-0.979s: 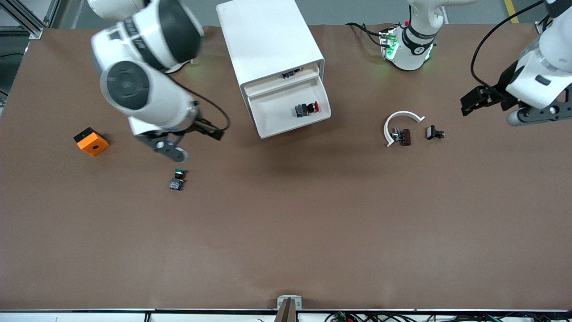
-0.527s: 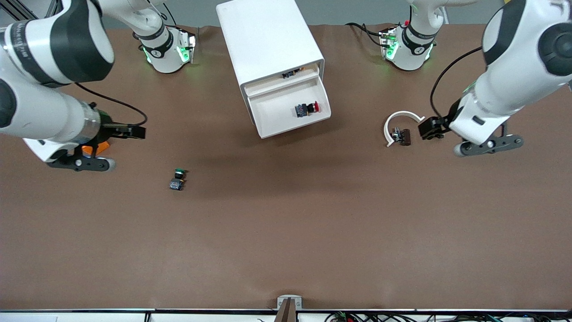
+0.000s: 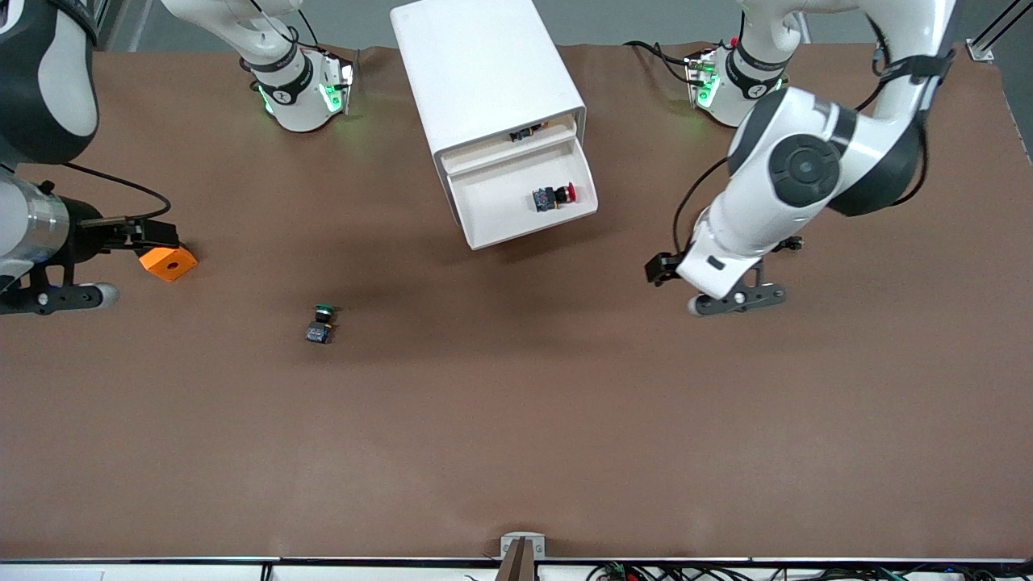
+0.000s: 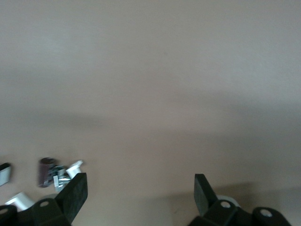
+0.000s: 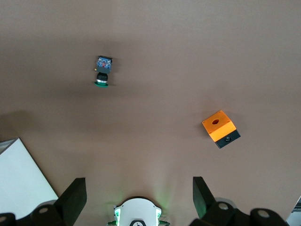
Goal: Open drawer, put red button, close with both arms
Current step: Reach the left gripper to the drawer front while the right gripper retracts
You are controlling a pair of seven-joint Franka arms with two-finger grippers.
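Nearest the front camera on the brown worktop lies the green-capped button, lying on its side, cap pointing toward the robots' bases. Farther from the camera and toward the right arm's end sits the orange cube, its hole facing up (in the right wrist view a dark base shows under it). The right end effector hangs in the air above this end of the worktop, its two fingers spread wide with nothing between them.

Toward the left arm's end, the left end effector is over bare worktop, its fingers likewise parted and empty; its wrist view catches a small brown part and a bit of white plastic close by on the surface.

Farther from the camera, near the middle, stands the white cabinet. Its lowest drawer is pulled out, and the red button lies inside it on its side, toward the left arm's end of the tray. The drawer above stands slightly ajar with a small dark part showing in the gap
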